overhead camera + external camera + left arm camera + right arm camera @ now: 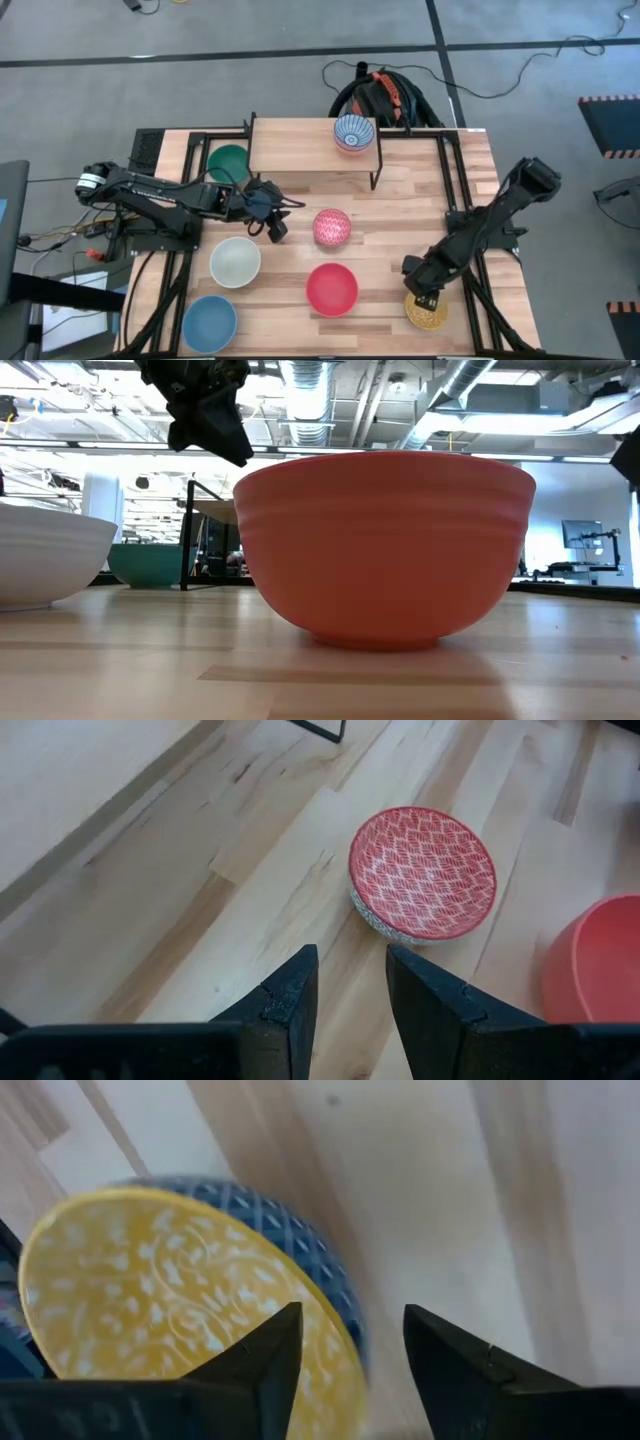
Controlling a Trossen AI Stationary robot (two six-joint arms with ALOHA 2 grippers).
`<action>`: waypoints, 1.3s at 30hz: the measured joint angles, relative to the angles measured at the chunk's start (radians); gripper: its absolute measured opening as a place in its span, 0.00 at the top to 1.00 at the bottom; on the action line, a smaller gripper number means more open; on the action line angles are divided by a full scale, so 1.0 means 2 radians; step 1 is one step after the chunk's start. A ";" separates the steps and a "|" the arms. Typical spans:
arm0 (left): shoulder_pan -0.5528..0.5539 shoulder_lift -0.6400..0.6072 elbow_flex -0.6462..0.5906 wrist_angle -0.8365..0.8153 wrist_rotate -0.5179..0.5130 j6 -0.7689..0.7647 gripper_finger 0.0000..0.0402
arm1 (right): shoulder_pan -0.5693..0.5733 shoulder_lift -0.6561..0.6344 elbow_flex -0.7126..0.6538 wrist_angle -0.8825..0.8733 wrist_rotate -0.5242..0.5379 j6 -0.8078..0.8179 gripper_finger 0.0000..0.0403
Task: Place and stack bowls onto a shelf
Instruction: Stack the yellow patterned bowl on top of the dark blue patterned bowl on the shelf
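The shelf stands at the table's far middle, with a blue patterned bowl on its right end. On the table rest a green bowl, a pink speckled bowl, a cream bowl, a red bowl and a blue bowl. The yellow speckled bowl sits near the front right edge. My right gripper is open above it, pointing down, one finger over the inside and one outside the rim. My left gripper hovers slightly open left of the pink bowl, holding nothing. My right gripper straddles the yellow bowl's rim from above, on the side toward the table's middle. I cannot tell whether either finger touches it. The bowl sits flat on the table.
The shelf's black legs stand just beyond the pink bowl. Black arm-mount rails run along both sides of the table. Bare wood lies between the pink bowl and the right arm. A backpack lies on the floor behind the table.
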 joint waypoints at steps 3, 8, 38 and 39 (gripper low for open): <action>0.000 0.000 0.000 0.000 -0.017 0.003 0.74 | -0.002 0.019 0.000 0.020 0.000 0.007 0.60; 0.000 0.000 0.000 0.000 -0.019 0.014 0.74 | -0.014 0.017 -0.001 0.022 0.006 0.011 0.87; 0.139 0.000 0.000 0.083 0.037 0.041 0.74 | -0.595 -0.054 0.302 -0.020 0.061 -0.394 0.90; 0.145 0.000 0.000 0.084 0.045 0.040 0.74 | -0.611 -0.034 0.327 -0.039 0.062 -0.405 0.90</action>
